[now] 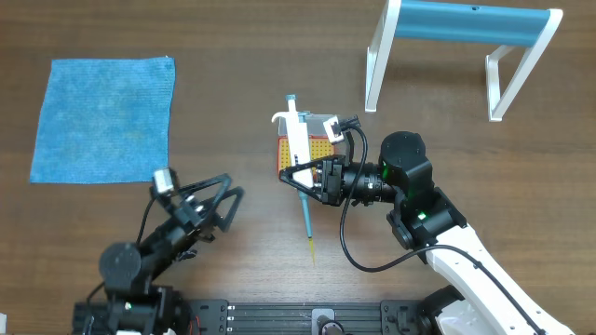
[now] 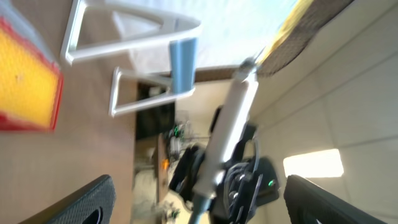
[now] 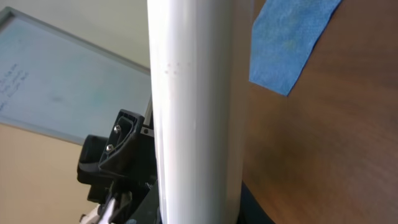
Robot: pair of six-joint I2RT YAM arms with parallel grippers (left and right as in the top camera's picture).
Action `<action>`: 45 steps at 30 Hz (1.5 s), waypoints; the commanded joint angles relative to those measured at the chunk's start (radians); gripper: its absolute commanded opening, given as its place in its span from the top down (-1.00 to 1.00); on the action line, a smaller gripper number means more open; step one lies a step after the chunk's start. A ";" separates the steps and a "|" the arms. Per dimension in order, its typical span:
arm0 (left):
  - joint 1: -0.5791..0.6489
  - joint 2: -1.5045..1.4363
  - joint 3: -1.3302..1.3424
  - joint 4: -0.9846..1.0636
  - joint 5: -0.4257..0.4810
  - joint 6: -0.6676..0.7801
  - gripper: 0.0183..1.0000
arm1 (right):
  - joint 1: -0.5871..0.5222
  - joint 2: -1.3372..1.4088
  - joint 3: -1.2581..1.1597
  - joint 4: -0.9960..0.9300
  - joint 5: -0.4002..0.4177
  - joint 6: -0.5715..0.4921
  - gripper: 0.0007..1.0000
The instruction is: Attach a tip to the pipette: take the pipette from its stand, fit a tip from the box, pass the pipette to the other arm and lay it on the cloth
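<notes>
Pipette (image 1: 296, 140) first: it is clamped in the right hand (image 1: 303, 177), just right of centre in the top view. The two fingers are closed across the lower end of its white body, where that narrows to the blue shaft. In that view the pipette lies across the tip box (image 1: 321, 149), held up off the table (image 1: 233, 93). Its yellow tip (image 1: 312, 249) is fitted and points toward the bottom edge.

It looks like a light, stiff piece of smooth plastic. A squeeze should not bend it, but the round barrel could twist or slide between hard fingers. The tip is thin and only pressed on, so a knock would likely bend it or shed it. The best place to take hold, I judge, is the thick white body above the right hand's grip, clear of both tip and plunger.

The left hand (image 1: 219, 200) sits at lower left with its fingers spread wide, holding nothing. The cloth (image 1: 102, 121) lies at upper left, well apart, and the stand (image 1: 466, 37) is at upper right.
</notes>
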 commanded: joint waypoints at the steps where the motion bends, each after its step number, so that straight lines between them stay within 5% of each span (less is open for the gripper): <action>1: -0.193 0.354 0.228 0.016 0.029 0.250 -0.76 | 0.003 -0.006 0.019 0.028 -0.082 0.034 0.83; 9: -0.242 0.919 0.637 0.055 0.218 0.473 -0.75 | 0.003 -0.006 0.019 0.028 -0.137 0.052 0.84; 17: -0.243 0.966 0.679 0.100 0.345 0.472 -0.70 | -0.056 -0.006 0.019 0.027 -0.134 0.021 0.84; 24: -0.243 0.966 0.679 0.097 0.349 0.491 -0.67 | -0.078 -0.006 0.019 0.027 -0.156 0.019 0.84; 26: -0.243 0.966 0.679 0.097 0.336 0.491 -0.40 | -0.078 -0.006 0.019 0.027 -0.167 0.019 0.84; 27: -0.243 0.966 0.679 0.097 0.327 0.492 -0.10 | -0.078 -0.006 0.019 0.027 -0.175 0.019 0.84; 28: -0.243 0.966 0.679 0.098 0.314 0.491 0.56 | -0.078 -0.006 0.019 0.027 -0.183 0.019 0.84; 29: -0.243 0.966 0.679 0.097 0.307 0.491 0.98 | -0.078 -0.006 0.019 0.027 -0.187 0.019 0.84; 40: -0.243 0.966 0.679 0.096 0.239 0.495 0.98 | -0.078 -0.006 0.019 0.027 -0.241 0.023 0.83; 41: -0.243 0.966 0.679 0.078 0.217 0.499 0.98 | -0.078 -0.006 0.019 0.027 -0.241 0.022 -0.32; 42: -0.243 0.966 0.678 0.055 0.202 0.510 0.98 | -0.078 -0.006 0.019 0.027 -0.241 0.022 -0.66; 45: -0.243 0.966 0.678 -0.178 0.103 0.609 0.98 | -0.087 -0.006 0.019 0.015 -0.265 -0.023 -0.66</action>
